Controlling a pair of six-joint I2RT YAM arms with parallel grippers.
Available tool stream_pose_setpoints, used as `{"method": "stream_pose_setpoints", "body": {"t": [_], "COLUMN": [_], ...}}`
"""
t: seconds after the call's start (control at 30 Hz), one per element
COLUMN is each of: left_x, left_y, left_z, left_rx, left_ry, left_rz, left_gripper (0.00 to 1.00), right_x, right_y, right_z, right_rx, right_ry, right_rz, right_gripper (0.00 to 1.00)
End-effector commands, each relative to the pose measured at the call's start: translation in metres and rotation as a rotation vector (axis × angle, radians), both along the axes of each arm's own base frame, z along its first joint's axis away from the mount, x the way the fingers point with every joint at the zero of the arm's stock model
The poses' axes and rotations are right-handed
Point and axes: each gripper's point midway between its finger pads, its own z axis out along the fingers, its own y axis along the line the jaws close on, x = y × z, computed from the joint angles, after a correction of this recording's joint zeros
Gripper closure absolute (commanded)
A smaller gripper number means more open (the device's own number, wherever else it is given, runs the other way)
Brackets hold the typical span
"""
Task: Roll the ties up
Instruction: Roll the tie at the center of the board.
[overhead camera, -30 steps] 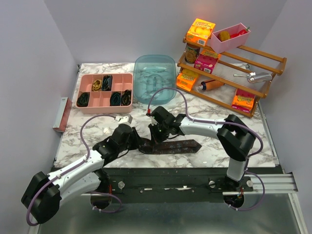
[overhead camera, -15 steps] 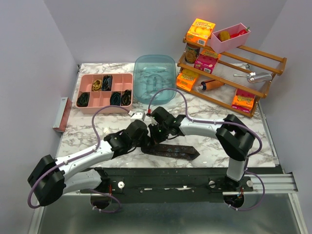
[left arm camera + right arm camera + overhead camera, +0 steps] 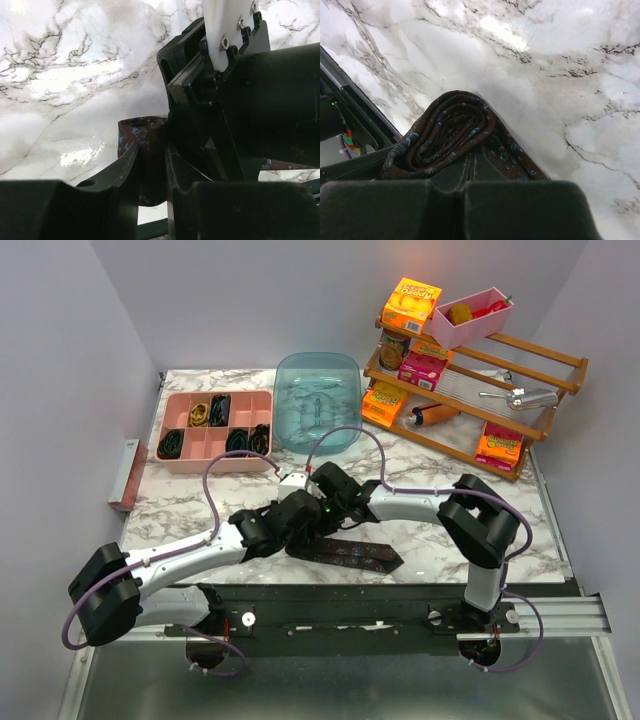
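Observation:
The dark brown tie (image 3: 350,552) lies near the table's front edge, its loose tail pointing right. Its rolled end is a coil (image 3: 445,132) in front of my right gripper (image 3: 471,167), which is shut with its tips against the coil's lower edge, pinching the fabric. My left gripper (image 3: 150,172) is shut on the tie (image 3: 142,145), which stands between its two fingers. In the top view the left gripper (image 3: 300,517) and right gripper (image 3: 322,508) meet over the coil and hide it. The right gripper's black body (image 3: 250,100) fills the right of the left wrist view.
A pink divided tray (image 3: 182,452) holding small dark coils stands at the back left. A blue translucent tub (image 3: 317,400) is behind the grippers. A wooden rack (image 3: 545,420) with boxes and cans fills the back right. A pink block (image 3: 125,475) sits at the left edge.
My left gripper has turned and is still beside the right gripper. The tie's loose tail has slid down toward the front edge and looks shorter.

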Motion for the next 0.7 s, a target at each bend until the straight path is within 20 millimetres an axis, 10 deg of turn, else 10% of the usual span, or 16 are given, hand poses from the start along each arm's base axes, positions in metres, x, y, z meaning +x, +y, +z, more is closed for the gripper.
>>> {"method": "stream_pose_setpoints", "body": {"t": [0.0, 0.67], "left_x": [-0.003, -0.019], "left_y": [-0.020, -0.001], "left_z": [0.007, -0.015], "left_rx": [-0.024, 0.093], "left_ry": [-0.015, 0.005], "left_rz": [-0.028, -0.029], "left_gripper": [1.00, 1.00], "right_x": [-0.008, -0.009], "right_y": [0.016, -0.035], "right_z": [0.001, 0.020], "right_rx": [0.068, -0.081], "right_ry": [0.025, -0.103], "right_rz": [0.025, 0.040], "right_gripper": [1.00, 0.99]}}
